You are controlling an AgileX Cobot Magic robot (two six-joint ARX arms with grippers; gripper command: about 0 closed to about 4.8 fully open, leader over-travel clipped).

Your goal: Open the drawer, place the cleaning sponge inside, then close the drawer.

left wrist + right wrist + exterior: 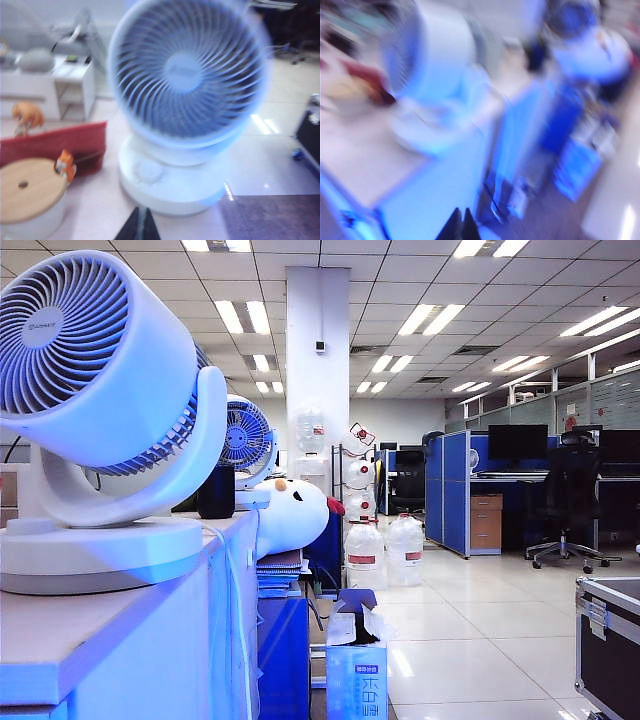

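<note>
Neither the sponge nor the drawer shows in any view, so which arm is nearer cannot be told. The left gripper hangs clenched and empty before the white fan. The right gripper, also clenched on nothing, hangs past the table edge in heavy blur.

I cannot make out the cleaning sponge or the drawer in any view; both wrist views are blurred.

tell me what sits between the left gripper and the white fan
Only bare tabletop, in the left wrist view, between the shut left gripper and the white fan. The right gripper, also shut, shows only in its own blurred view.
</note>
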